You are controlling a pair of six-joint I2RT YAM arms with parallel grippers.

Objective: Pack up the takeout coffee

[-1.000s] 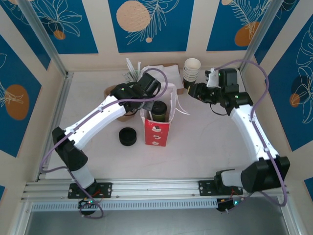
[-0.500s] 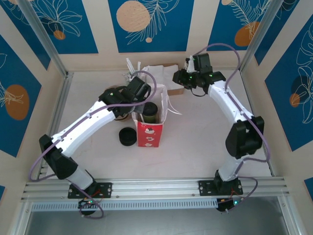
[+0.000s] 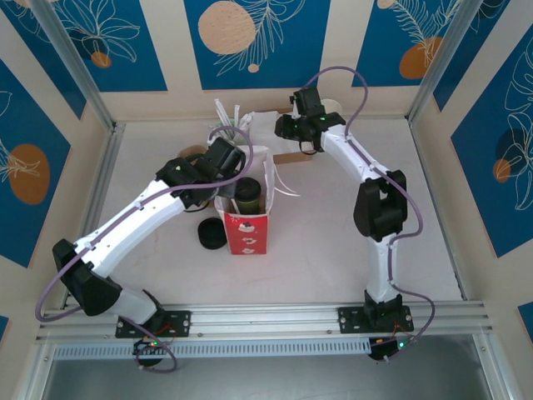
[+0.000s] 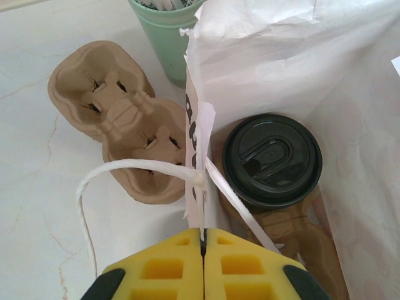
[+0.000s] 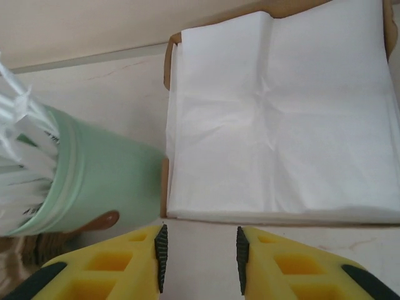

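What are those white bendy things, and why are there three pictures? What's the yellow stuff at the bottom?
The white bendy things are two robot arms. One picture looks down from above; the other two come from a small camera on each wrist, and the yellow blocks are the fingers. The left gripper is pinched shut on the edge of the red-and-white bag. Inside it stands the takeout coffee with its black lid. The right gripper is open and empty, near white napkins and a green cup. A cardboard cup tray and a black puck lie on the table.
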